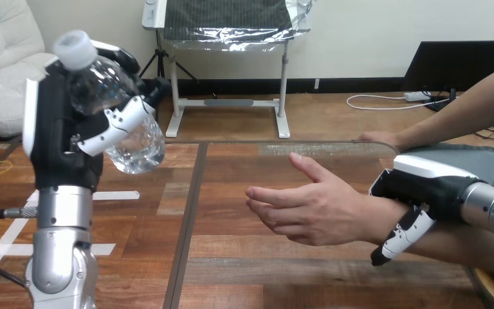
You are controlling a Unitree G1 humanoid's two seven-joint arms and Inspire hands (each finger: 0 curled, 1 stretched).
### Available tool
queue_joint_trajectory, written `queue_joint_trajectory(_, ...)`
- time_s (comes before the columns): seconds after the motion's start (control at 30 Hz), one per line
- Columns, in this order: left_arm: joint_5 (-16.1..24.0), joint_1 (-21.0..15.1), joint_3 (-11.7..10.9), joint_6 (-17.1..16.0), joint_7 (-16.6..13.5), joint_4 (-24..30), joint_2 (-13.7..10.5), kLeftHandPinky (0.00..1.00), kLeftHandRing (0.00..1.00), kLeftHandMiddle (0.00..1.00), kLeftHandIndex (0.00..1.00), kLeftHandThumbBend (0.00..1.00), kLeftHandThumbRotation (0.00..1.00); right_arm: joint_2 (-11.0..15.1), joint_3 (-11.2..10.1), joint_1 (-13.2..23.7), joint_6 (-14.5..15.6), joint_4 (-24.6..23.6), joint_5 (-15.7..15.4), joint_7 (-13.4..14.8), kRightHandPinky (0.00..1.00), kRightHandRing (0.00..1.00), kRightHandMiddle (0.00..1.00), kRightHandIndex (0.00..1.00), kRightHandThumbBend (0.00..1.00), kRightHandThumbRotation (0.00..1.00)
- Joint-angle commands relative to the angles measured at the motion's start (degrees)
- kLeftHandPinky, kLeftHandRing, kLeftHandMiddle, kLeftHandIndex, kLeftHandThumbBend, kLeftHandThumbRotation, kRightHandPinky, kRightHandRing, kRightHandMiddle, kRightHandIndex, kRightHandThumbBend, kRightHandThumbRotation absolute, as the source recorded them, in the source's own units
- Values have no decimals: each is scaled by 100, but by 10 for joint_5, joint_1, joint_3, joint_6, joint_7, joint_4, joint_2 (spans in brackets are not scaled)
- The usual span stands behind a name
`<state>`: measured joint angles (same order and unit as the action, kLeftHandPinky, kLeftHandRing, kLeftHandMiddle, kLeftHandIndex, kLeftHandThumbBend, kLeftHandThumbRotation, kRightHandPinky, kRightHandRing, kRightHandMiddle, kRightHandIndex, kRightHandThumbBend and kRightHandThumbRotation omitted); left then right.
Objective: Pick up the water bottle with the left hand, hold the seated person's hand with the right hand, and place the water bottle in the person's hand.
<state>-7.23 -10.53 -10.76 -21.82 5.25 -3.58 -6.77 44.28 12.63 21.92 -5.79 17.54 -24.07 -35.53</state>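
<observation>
Table (231, 257), bottle (136, 143) in L robot hand (58, 141), R robot hand (424, 183) round person's wrist (373, 219)

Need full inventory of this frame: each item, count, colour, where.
water bottle: 1, clear with white cap, held raised and tilted at the view's left
table: 1, brown wood, across the lower view
tape strips: several, white, on the table's left part
person's open hand: 1, centre, above the table, apart from the bottle
person's other hand: 1, resting at the table's far edge, right
left hand: 1, black and white, fingers curled round the bottle
right hand: 1, black and white, at right, fingers curled over the person's wrist
</observation>
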Motion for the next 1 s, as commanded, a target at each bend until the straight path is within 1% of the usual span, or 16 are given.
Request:
queue_joint_trajectory(0.0,10,-60,7,-21,0,-18,-7,22,28,33,39,60,0,11,-17,36,18,-3,-1,-1,21,26,33,35,82,13)
queue_joint_trajectory(0.13,18,-66,8,-29,-3,-37,-7,22,28,33,39,61,0,11,-18,40,20,-4,1,-2,21,26,33,35,83,14)
queue_joint_trajectory(0.23,20,-71,8,-37,-2,-54,-7,22,28,33,39,61,0,11,-19,42,15,-3,3,0,20,26,33,35,83,14)
queue_joint_trajectory(0.43,30,-79,10,-41,-8,-78,-6,23,28,33,39,61,0,12,-19,46,4,-2,5,4,20,25,32,34,83,14)
queue_joint_trajectory(0.63,30,-91,11,-38,-5,-107,-4,23,28,34,39,60,0,11,-16,53,8,-1,4,1,20,25,33,34,83,14)
queue_joint_trajectory(0.83,43,-111,12,-62,-7,-166,-9,24,29,35,39,58,0,9,-15,58,12,-3,4,-2,20,26,33,35,84,15)
queue_joint_trajectory(0.97,60,-130,15,-74,-16,-215,-13,25,30,35,39,58,0,8,-14,61,10,-3,3,-1,20,26,33,35,83,14)
